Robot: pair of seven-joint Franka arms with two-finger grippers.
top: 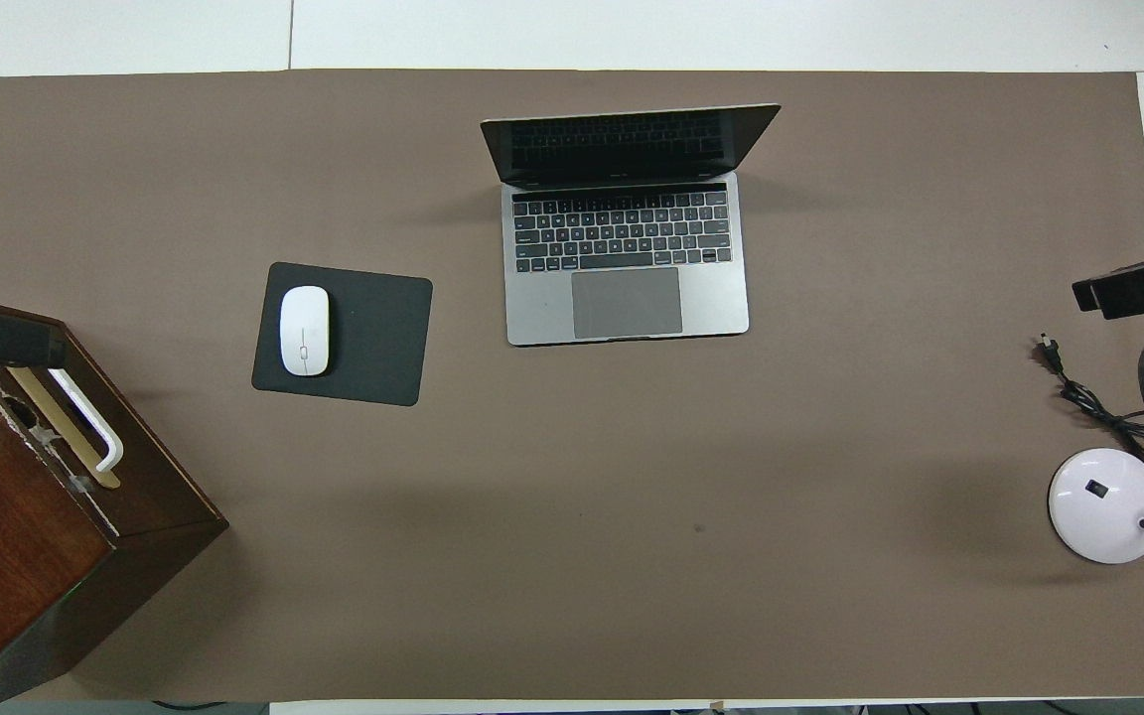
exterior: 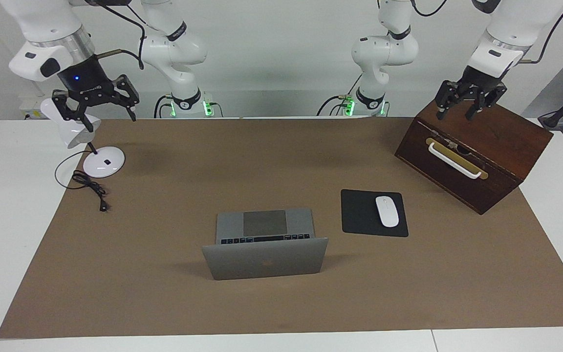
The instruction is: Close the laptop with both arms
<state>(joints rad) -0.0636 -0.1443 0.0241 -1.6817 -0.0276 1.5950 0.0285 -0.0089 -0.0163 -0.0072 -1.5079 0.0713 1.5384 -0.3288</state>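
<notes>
Laptop point(exterior: 265, 247) open mid-mat, well apart from both grippers.
Bring the wide right gripper point(exterior: 98, 108) from over the lamp point(exterior: 78, 139) and the narrower, empty left gripper point(exterior: 460, 111) from over the box point(exterior: 487, 161) to the lid's top edge; push evenly.

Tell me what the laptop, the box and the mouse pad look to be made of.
Laptop: likely metal, matte silver-grey with an even brushed sheen; the keys are black, probably plastic.
Box: wood, dark brown and glossy, with grain showing on top; its handle looks like white plastic on a brass-coloured plate.
Mouse pad: thin, flat, matte black, probably fabric or rubber; the look leaves it open.
</notes>
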